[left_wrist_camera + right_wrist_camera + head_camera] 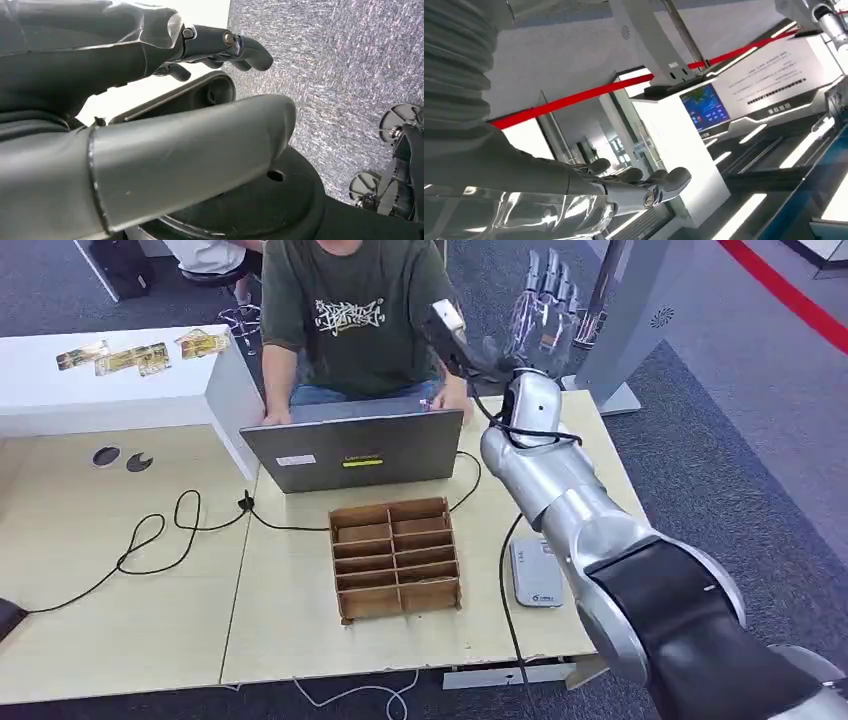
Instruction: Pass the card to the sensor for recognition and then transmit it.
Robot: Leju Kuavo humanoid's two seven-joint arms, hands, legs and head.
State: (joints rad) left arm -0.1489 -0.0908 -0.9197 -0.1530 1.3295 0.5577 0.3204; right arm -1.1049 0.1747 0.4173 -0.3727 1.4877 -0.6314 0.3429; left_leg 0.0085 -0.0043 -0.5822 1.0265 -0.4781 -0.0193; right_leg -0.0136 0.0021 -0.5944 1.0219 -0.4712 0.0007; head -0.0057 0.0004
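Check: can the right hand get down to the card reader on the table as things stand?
Probably yes. The right hand is raised, open and empty past the laptop; the card reader lies bare beside the wooden organizer, under that forearm, only cables nearby.

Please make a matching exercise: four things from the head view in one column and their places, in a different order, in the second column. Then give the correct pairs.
1. laptop
2. wooden divider box
3. card reader
4. right hand

A. raised above the table's far right corner
B. flat on the table, right of the box
C. in front of the seated person
D. middle of the table, nearer than the laptop

Pairs: 1-C, 2-D, 3-B, 4-A
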